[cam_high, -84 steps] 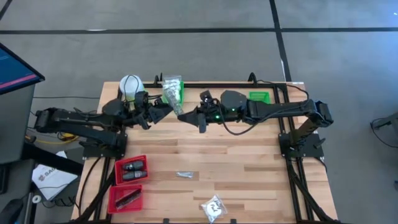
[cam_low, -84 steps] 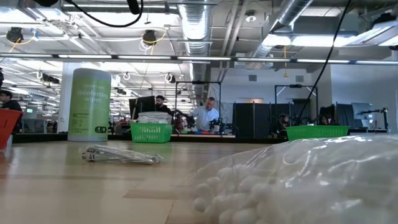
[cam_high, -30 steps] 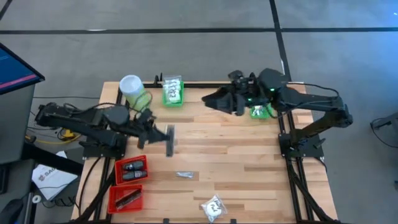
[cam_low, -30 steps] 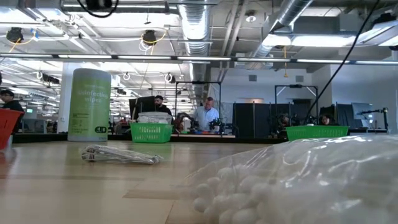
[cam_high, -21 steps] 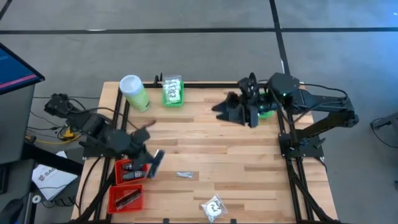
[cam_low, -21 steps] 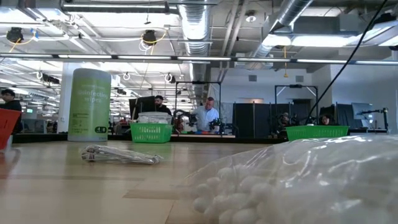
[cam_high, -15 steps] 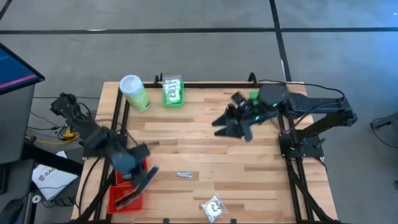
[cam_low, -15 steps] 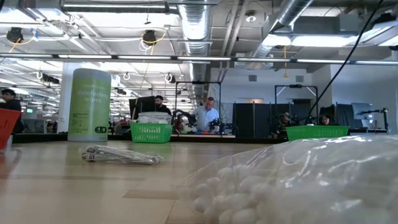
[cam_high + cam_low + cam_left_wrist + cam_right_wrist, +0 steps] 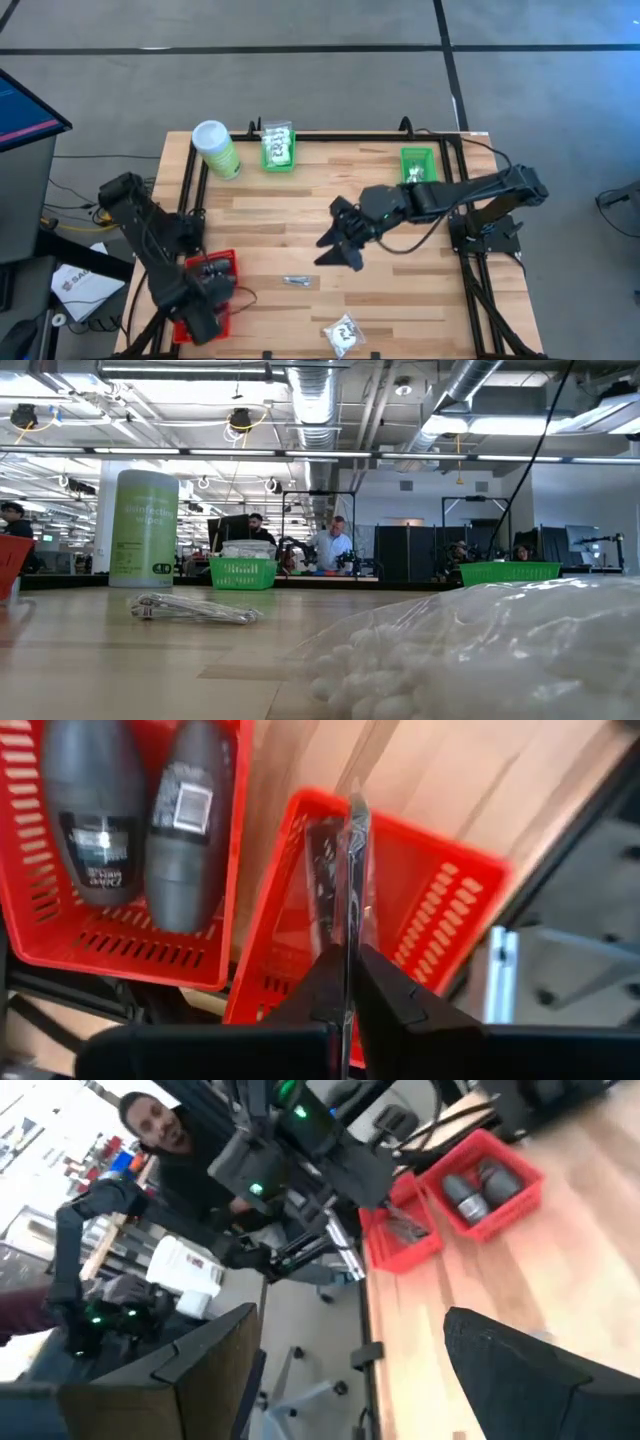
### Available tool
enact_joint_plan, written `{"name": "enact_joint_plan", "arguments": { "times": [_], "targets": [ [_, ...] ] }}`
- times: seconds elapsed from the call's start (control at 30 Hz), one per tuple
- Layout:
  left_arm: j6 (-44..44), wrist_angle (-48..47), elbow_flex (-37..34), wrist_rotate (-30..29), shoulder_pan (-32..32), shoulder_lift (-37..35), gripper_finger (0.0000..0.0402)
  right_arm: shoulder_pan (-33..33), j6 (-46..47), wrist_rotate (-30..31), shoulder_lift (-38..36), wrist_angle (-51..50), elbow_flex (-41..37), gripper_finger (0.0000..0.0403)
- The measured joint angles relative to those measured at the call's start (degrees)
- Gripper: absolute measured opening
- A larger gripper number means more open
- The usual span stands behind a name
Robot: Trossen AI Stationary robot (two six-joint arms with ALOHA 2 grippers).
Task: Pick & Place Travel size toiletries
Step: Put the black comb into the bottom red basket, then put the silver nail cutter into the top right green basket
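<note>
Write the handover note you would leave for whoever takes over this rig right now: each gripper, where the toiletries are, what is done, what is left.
Left gripper: shut on a slim sachet, edge-on above the near red basket.
Right gripper: open, empty, above mid-table.
Done: two dark oval pieces in the other red basket; packets in the green basket.
Left: silvery sachet and white packet lie loose on the table.

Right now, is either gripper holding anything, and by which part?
The left gripper is shut on a slim silvery sachet, pinched at its near end, over a red basket. The right gripper is open and empty.
</note>
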Motion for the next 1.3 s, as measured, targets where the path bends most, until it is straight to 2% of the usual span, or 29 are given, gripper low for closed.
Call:
{"name": "enact_joint_plan", "arguments": {
  "times": [0.4,0.7,1.0,1.3],
  "targets": [
    [0.2,0.2,0.0,0.4,-3.3,13.3,0.0001,-0.1,-0.8,0.3,-0.5,3.7,0.1,0.0311],
    [1.7,0.6,0.0,4.1,-3.6,17.9,0.0007,0.1,-1.5,0.3,-0.8,3.1,0.0,0.0311],
    [-0.3,2.9,0.0,4.2,-4.1,16.3,0.0066,0.2,-1.5,0.2,-0.8,2.9,0.0,0.0311],
    [-7.7,2.4,0.0,3.3,-4.5,8.0,0.0141,0.2,-2.0,0.2,-0.8,2.9,0.0,0.0311]
  ]
}}
